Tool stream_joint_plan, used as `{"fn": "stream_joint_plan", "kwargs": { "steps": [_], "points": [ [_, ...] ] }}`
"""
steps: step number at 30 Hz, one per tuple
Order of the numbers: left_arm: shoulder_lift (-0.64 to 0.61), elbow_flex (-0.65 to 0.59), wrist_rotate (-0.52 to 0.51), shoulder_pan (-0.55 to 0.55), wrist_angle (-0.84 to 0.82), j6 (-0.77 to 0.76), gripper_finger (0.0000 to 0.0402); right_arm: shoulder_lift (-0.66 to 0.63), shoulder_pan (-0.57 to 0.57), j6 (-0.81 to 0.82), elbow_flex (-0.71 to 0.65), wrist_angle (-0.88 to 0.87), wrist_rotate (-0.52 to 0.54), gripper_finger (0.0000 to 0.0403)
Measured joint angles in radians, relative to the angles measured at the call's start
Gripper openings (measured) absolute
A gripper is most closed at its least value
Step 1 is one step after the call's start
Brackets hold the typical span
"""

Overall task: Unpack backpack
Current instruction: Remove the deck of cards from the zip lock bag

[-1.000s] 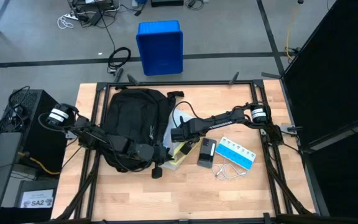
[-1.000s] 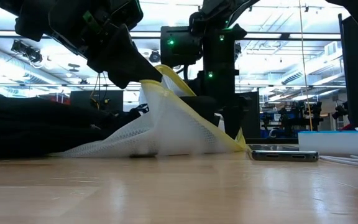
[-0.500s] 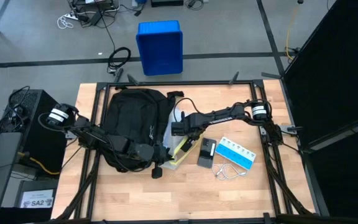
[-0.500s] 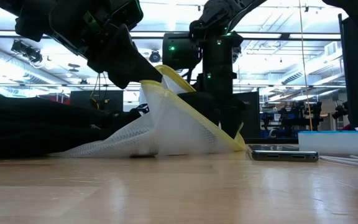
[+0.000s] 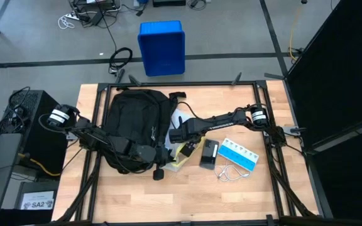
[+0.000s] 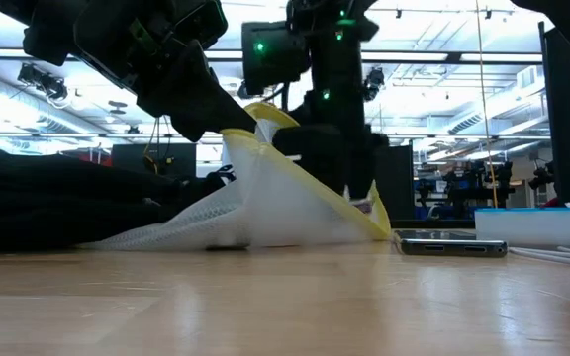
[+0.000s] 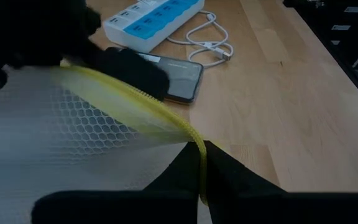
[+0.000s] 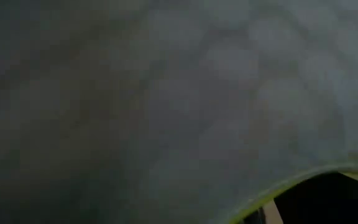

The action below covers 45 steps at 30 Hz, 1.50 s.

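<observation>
Your left gripper (image 5: 161, 154) is clamped on the yellow zipper edge of a white mesh pouch (image 6: 265, 203), lifting that edge off the table (image 5: 168, 194). The backpack (image 5: 134, 122) lies flat on the table's left half, under your left arm, with the pouch just beside its right edge. Your right gripper (image 5: 176, 134) sits low over the pouch; you cannot tell how its fingers stand. Right of the pouch lie 1 dark phone (image 5: 208, 153), 1 white and blue pill organizer and 1 white cable (image 5: 230, 171).
</observation>
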Motion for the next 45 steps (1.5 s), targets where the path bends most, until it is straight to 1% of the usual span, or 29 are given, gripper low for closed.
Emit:
{"fn": "stream_joint_plan", "kwargs": {
  "steps": [5, 10, 14, 20, 24, 26, 29, 31, 36, 39, 42, 45],
  "points": [
    [0.000, 0.000, 0.000, 0.000, -0.002, 0.000, 0.0000, -0.002, 0.031, 0.006, 0.048, -0.088, 0.011, 0.0277],
    [0.000, 0.000, 0.000, 0.000, -0.010, 0.000, 0.0000, -0.003, 0.083, 0.021, 0.089, -0.237, 0.008, 0.0277],
    [0.000, 0.000, 0.000, 0.000, -0.025, -0.002, 0.0000, -0.015, 0.138, -0.006, 0.103, -0.348, -0.012, 0.0277],
    [0.000, 0.000, 0.000, 0.000, -0.031, -0.018, 0.0000, -0.084, 0.211, 0.035, 0.103, -0.377, -0.035, 0.0276],
    [0.000, 0.000, 0.000, 0.000, -0.032, -0.019, 0.0000, -0.159, 0.246, 0.097, 0.101, -0.376, -0.026, 0.0276],
    [0.000, 0.000, 0.000, 0.000, -0.034, -0.019, 0.0000, -0.201, 0.260, 0.137, 0.075, -0.372, -0.016, 0.0276],
    [0.000, 0.000, 0.000, 0.000, -0.041, -0.019, 0.0000, -0.270, 0.283, 0.205, -0.012, -0.332, -0.010, 0.0276],
    [0.000, 0.000, 0.000, 0.000, -0.047, -0.019, 0.0000, -0.323, 0.304, 0.245, -0.097, -0.252, -0.017, 0.0276],
    [0.000, 0.000, -0.001, 0.000, -0.055, -0.019, 0.0000, -0.456, 0.371, 0.356, -0.382, 0.028, -0.113, 0.0276],
    [0.000, 0.000, -0.001, 0.000, -0.055, -0.018, 0.0000, -0.522, 0.415, 0.470, -0.527, 0.108, -0.136, 0.0276],
    [0.000, 0.000, -0.001, 0.000, -0.052, -0.019, 0.0000, -0.557, 0.466, 0.558, -0.621, 0.156, -0.135, 0.0276],
    [0.000, 0.000, -0.001, 0.001, -0.051, -0.018, 0.0000, -0.563, 0.511, 0.591, -0.666, 0.167, -0.139, 0.0276]
  ]
}}
